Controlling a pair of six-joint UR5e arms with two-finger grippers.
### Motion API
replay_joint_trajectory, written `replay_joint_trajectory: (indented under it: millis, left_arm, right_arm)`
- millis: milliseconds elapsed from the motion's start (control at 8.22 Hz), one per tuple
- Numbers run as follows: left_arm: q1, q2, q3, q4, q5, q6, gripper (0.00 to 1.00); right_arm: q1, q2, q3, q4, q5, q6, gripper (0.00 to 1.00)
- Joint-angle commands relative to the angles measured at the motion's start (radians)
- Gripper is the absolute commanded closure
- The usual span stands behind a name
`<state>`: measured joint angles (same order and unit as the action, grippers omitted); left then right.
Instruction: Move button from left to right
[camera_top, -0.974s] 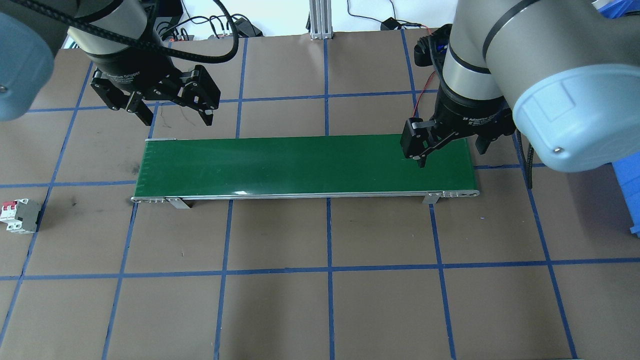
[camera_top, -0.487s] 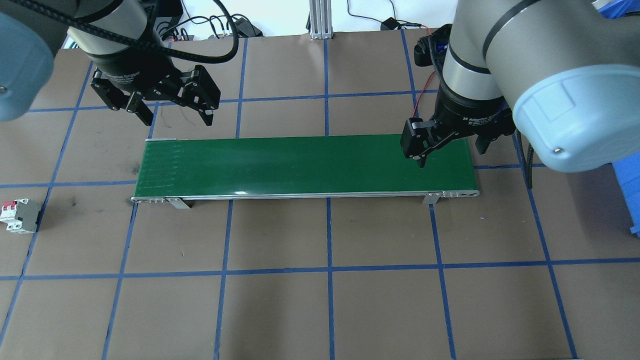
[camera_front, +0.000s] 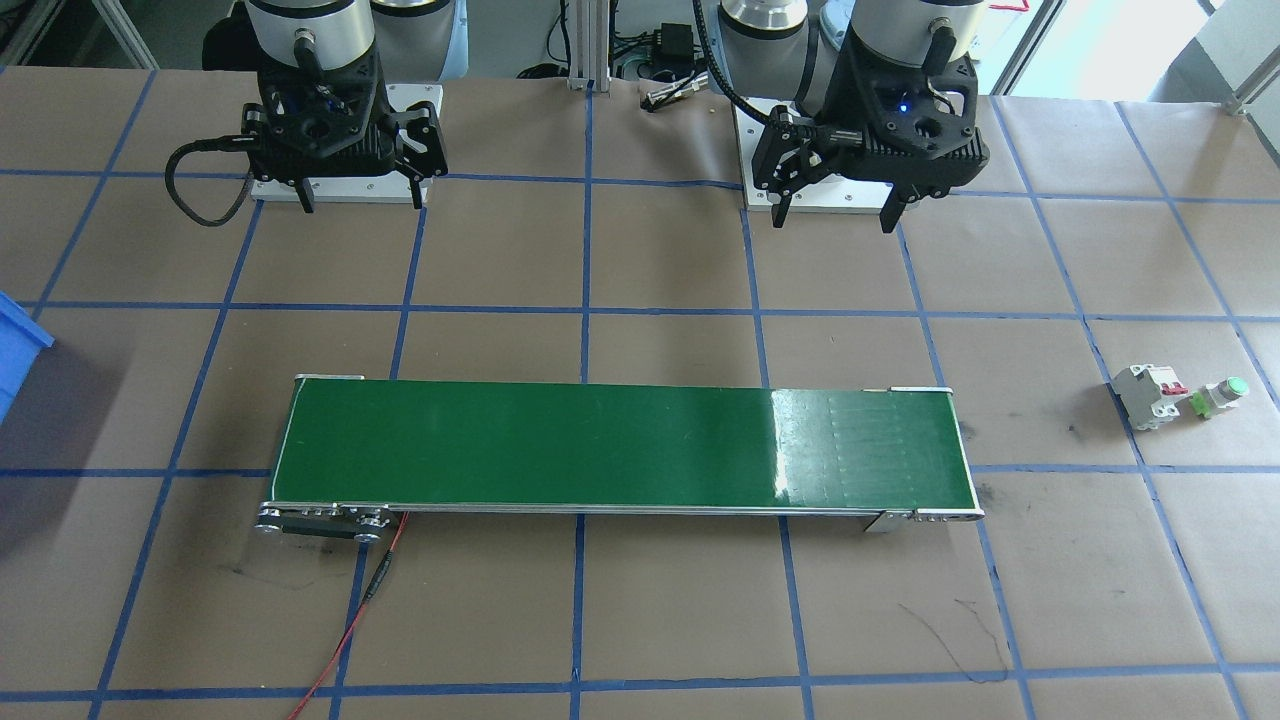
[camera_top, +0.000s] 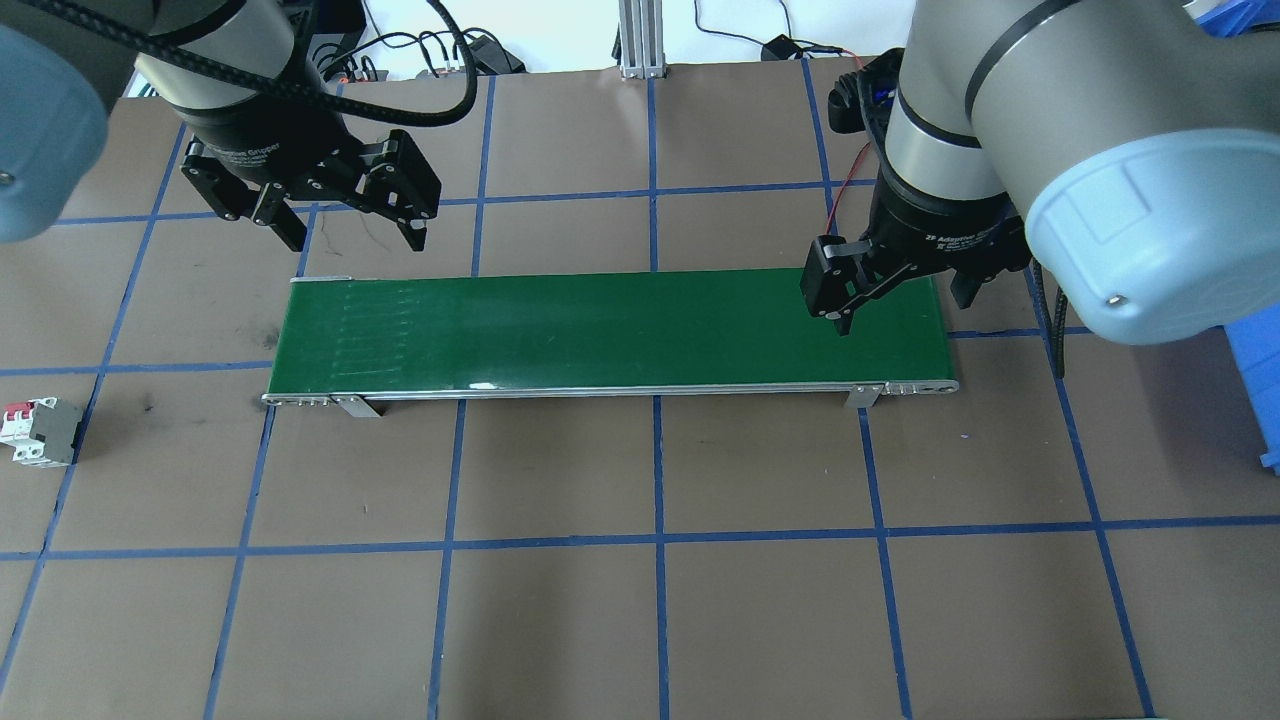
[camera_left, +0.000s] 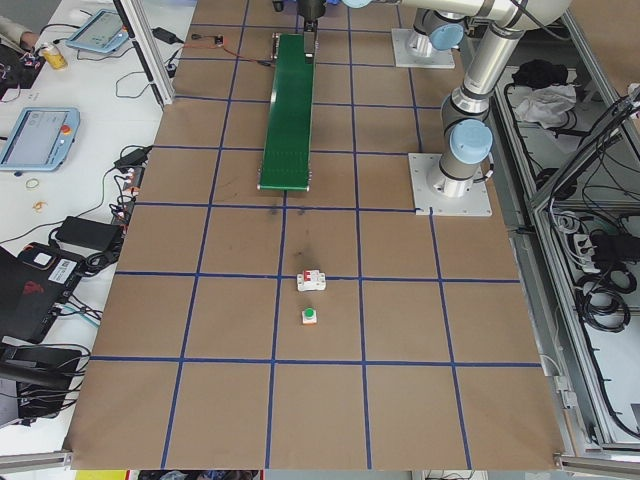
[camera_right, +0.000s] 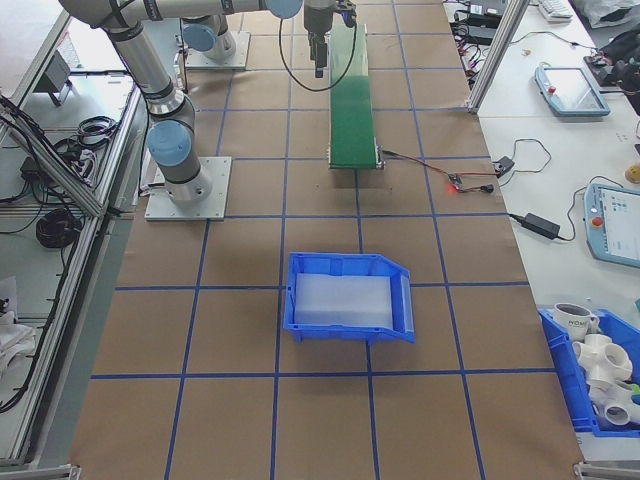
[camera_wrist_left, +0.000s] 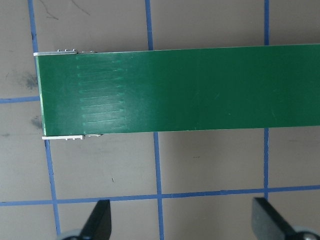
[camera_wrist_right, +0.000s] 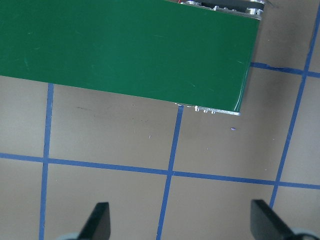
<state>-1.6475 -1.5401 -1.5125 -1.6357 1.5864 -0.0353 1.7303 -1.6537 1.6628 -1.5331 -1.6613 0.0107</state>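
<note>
At the worktop's far left the button (camera_front: 1222, 396) sits beside the breaker (camera_front: 1148, 394), untouched; both hands, left hand (camera_top: 345, 222) and right hand (camera_top: 905, 298), stay released, unmoved; only the belt (camera_top: 600, 330) runs

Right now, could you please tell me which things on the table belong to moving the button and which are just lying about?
Job:
button, on the robot's left end of the table
conveyor
left gripper, open, empty
right gripper, open, empty

Lying about:
circuit breaker, beside the button
blue bin
red wire
</note>
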Motion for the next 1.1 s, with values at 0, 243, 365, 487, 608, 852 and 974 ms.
replay_joint_trajectory:
  millis: [0, 243, 365, 487, 608, 852, 974]
  left_arm:
    - [0.0, 0.001, -0.002, -0.001, 0.0, 0.002, 0.0]
    - [0.0, 0.001, -0.002, -0.001, 0.001, 0.002, 0.0]
    - [0.0, 0.001, -0.002, -0.001, 0.0, 0.0, 0.0]
    - [0.0, 0.001, -0.002, -0.001, 0.0, 0.002, 0.0]
    - [0.0, 0.001, -0.002, -0.001, 0.0, 0.002, 0.0]
    - [0.012, -0.023, 0.011, -0.003, -0.003, 0.0, 0.0]
    - [0.078, -0.026, 0.012, -0.007, -0.003, 0.002, 0.0]
  right_arm:
    - [0.0, 0.0, 0.0, 0.001, 0.0, 0.0, 0.0]
    - [0.0, 0.0, 0.0, 0.001, 0.0, 0.0, 0.0]
    - [0.0, 0.0, 0.0, 0.001, 0.0, 0.0, 0.0]
    - [0.0, 0.0, 0.002, 0.001, 0.0, 0.0, 0.0]
    - [0.0, 0.0, 0.0, -0.001, 0.0, 0.0, 0.0]
    - [0.0, 0.0, 0.002, -0.001, 0.0, 0.0, 0.0]
    - [0.0, 0.0, 0.002, -0.001, 0.0, 0.0, 0.0]
